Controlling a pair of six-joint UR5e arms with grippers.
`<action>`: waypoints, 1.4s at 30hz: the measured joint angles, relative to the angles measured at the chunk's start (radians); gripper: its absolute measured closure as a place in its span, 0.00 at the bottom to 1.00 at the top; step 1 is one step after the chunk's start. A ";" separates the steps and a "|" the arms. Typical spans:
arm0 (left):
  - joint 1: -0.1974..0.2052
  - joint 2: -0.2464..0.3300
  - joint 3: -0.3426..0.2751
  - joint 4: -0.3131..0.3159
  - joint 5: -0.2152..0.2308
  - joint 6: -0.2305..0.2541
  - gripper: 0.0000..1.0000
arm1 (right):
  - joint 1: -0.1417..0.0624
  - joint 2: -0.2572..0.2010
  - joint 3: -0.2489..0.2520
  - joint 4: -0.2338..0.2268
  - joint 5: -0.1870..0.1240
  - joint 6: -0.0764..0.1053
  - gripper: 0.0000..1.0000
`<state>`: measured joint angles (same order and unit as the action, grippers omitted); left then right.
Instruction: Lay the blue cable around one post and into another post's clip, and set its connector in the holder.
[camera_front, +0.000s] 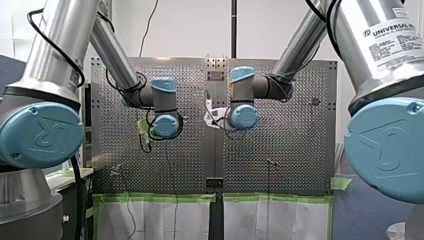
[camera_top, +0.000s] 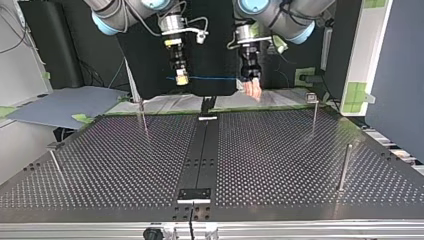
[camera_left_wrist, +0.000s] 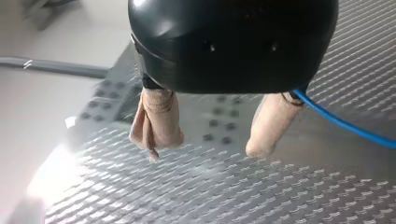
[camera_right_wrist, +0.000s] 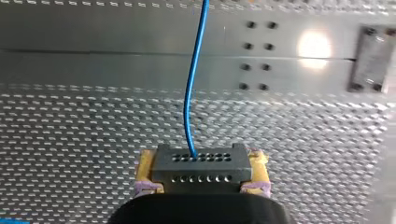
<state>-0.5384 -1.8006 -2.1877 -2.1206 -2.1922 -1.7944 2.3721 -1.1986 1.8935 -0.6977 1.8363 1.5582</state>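
Right end effector (camera_top: 182, 76) is clenched on the connector (camera_right_wrist: 200, 167), a yellow pad on each side. The cable (camera_top: 215, 78) runs level in the air to the left end effector (camera_left_wrist: 205, 147), whose beige fingers stand apart. It passes one finger's base, and whether it is hooked there is unclear. Both hang high above the perforated board. Routing looks unstarted, with no post (camera_top: 345, 162) touched. Next move: lower the cable and loop a post, taut.
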 joint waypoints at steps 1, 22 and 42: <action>0.003 0.010 0.006 -0.010 -0.005 -0.009 0.00 | -0.002 -0.010 -0.004 0.005 0.000 0.000 1.00; 0.198 0.231 0.052 -0.231 0.041 -0.115 0.00 | -0.013 -0.134 -0.156 0.103 -0.087 -0.036 1.00; 0.278 0.449 0.163 -0.449 0.020 -0.130 0.00 | 0.043 -0.033 -0.336 0.181 -0.110 -0.115 1.00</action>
<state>-0.2603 -1.3519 -2.0243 -2.5697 -2.1723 -1.9240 2.4150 -1.2315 1.5572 -0.5171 1.7259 1.4428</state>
